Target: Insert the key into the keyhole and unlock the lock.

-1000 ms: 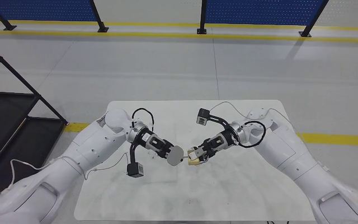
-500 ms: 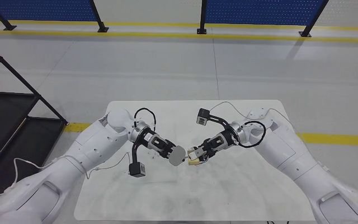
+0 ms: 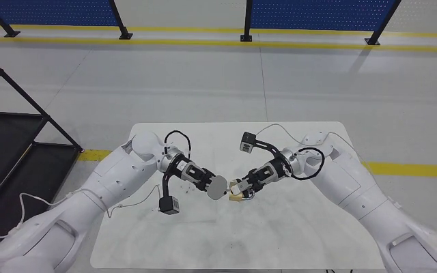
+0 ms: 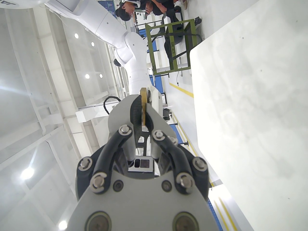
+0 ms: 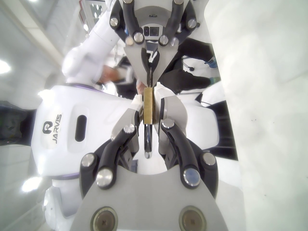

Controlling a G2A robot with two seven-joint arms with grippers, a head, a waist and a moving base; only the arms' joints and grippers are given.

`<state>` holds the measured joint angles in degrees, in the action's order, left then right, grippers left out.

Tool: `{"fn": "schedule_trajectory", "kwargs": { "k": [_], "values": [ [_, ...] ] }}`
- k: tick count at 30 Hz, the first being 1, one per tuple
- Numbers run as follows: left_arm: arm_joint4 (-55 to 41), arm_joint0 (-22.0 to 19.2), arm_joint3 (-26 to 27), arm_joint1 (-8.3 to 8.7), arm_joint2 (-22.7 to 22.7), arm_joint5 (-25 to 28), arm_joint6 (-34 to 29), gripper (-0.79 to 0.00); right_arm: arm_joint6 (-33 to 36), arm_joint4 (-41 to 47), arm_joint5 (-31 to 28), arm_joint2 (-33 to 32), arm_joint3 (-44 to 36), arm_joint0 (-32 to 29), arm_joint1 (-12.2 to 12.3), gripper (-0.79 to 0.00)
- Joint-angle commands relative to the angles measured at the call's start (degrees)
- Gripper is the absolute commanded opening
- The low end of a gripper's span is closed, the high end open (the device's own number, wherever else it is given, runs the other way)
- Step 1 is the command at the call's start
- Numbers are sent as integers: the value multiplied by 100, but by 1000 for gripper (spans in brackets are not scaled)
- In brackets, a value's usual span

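Firmly, right end effector [image 5: 148,112] pinches the lock [image 5: 148,102].

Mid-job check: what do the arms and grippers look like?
The left arm and right arm have glossy white shells, black wrists and looping black cables. The left gripper and right gripper have grey plates, black bolted linkages and white fingers.

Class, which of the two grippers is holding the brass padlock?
The right gripper: the brass padlock sits clamped between its fingers, while the left gripper opposite pinches only a thin key.
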<state>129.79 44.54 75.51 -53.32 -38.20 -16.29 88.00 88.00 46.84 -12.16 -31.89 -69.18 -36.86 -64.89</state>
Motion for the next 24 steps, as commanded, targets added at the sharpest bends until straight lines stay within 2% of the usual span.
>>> {"fn": "schedule_trajectory", "kwargs": {
  "k": [1,8,15,18,21,24],
  "values": [
    [16,2,-4,-3,2,0,0,0,0,0,0,0,0,0,0,-785],
    [2,43,-3,74,-231,0,0,0,0,0,0,0,0,0,0,-785],
    [-410,392,32,360,-880,1,0,0,0,0,0,0,0,0,0,-785],
    [-693,543,-16,491,-989,8,0,0,0,0,0,0,0,0,0,-785],
    [-1121,605,-96,593,-1031,275,0,0,0,0,0,0,0,0,0,-785],
    [-1582,644,-201,643,-1053,577,0,0,-559,-580,6,-88,-139,-31,43,-785]
  ]
}}
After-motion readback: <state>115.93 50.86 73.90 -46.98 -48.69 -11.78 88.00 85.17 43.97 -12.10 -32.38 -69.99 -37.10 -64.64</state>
